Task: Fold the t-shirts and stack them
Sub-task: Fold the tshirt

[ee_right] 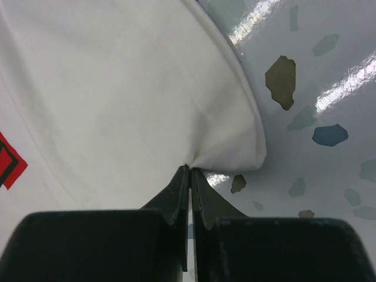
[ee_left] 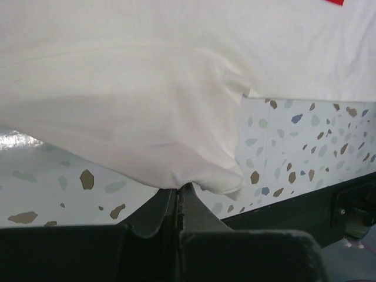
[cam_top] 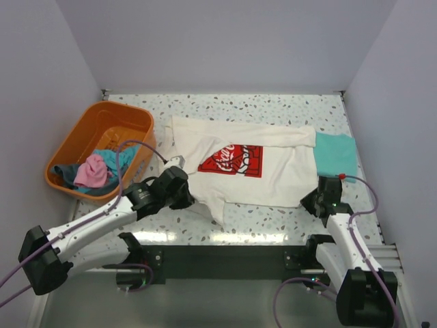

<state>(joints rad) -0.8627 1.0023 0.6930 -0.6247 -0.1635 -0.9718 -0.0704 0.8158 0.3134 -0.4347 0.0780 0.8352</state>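
Folding step: the white shirt [cam_top: 239, 160] lies spread on the bench [cam_top: 266, 220], right of the basket [cam_top: 126, 109]. Your left pincer [ee_left: 178, 191] and right pincer [ee_right: 190, 170] are each clamped shut on its near edge. Next, lift both evenly and carry the edge across.

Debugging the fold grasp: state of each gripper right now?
left gripper: closed, fingers pinching the white t-shirt at its edge.
right gripper: closed, pinching a corner of the same white t-shirt.
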